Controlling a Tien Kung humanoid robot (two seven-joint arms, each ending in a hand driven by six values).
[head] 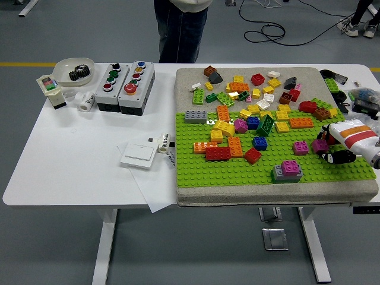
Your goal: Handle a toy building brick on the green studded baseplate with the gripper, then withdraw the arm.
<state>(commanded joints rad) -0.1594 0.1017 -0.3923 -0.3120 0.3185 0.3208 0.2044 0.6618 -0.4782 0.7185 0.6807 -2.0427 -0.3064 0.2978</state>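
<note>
Glossy plastic bricks (218, 153) on a studded plastic baseplate (237, 172), matt table (71, 160).

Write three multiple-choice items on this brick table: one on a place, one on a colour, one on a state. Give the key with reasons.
1. Where does the robot's right hand sit?
A. over the white bowl
B. at the right edge of the green baseplate
C. beside the button boxes

2. What colour is the small brick stacked on the grey brick near the baseplate's front edge?
A. magenta
B. yellow
C. white

3. What is the state of the left arm?
A. holding a red brick
B. pressing a button
C. not in view

Key:
1 B, the hand lies low over the green baseplate at the picture's right side, next to a magenta brick.
2 A, a magenta brick sits on top of the grey one.
3 C, no arm enters from the picture's left; the white bowl and button boxes stand untouched.
</note>
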